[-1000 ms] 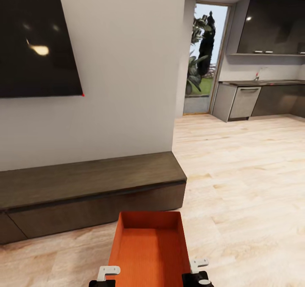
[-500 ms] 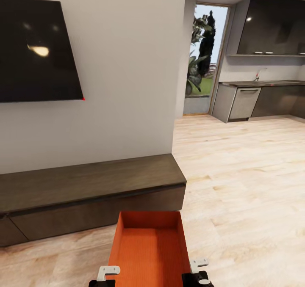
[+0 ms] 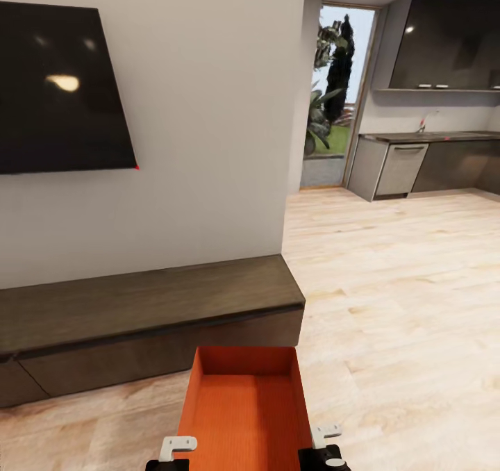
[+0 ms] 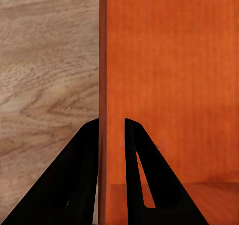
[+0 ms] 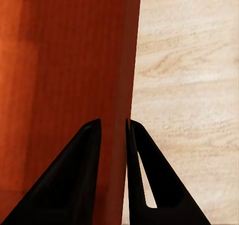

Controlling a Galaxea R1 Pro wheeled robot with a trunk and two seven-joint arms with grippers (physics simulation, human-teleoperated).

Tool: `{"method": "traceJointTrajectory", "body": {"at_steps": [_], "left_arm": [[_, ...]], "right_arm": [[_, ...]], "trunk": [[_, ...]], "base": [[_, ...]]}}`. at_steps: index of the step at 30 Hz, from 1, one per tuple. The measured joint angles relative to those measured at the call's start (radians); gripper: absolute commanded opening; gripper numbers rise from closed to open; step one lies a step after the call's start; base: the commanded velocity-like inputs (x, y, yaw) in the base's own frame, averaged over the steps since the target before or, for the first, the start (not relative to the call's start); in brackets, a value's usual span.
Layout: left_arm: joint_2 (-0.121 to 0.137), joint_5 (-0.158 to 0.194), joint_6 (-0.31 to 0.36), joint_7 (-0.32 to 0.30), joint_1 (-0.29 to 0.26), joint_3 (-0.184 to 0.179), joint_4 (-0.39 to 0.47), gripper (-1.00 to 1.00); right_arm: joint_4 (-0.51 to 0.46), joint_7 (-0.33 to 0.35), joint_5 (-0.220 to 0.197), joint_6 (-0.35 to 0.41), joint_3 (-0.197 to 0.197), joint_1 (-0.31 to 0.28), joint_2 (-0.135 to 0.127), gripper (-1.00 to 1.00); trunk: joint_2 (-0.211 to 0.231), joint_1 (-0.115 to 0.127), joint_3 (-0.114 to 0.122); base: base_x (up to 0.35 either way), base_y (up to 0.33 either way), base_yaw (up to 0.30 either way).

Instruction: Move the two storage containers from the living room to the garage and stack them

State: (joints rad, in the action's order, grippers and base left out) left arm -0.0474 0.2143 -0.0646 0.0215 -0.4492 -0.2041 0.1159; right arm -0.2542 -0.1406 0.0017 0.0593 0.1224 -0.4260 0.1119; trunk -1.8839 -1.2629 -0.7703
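Both grippers, left (image 4: 112, 130) and right (image 5: 113, 130), clamp the orange-red open-top plastic bin (image 3: 243, 408) by its thin walls; jolts in transit risk slippage.

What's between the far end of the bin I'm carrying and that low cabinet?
Head view: no strip of bare wood plank floor shows between the far rim of the storage container and the low dark-brown cabinet.

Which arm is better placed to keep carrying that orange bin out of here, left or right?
Neither alone. The left gripper pinches one side wall of the storage container and the right gripper pinches the opposite wall, so both should carry it together.
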Motion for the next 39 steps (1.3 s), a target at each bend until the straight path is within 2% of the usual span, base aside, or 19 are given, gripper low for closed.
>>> {"method": "traceJointTrajectory", "body": {"at_steps": [11,39], "left_arm": [[0.000,0.000,0.000,0.000,0.000,0.000,0.000,-1.00],[-0.001,-0.001,0.000,0.001,0.000,0.002,-0.001,-1.00]], "right_arm": [[0.000,0.000,0.000,0.000,0.000,0.000,0.000,-1.00],[0.000,0.000,-0.001,0.001,0.002,0.000,-0.001,-1.00]], "trunk": [[0.077,0.042,0.026],[0.273,0.150,0.120]], "base": [[0.000,0.000,0.000],[0.000,0.000,-0.018]]}}
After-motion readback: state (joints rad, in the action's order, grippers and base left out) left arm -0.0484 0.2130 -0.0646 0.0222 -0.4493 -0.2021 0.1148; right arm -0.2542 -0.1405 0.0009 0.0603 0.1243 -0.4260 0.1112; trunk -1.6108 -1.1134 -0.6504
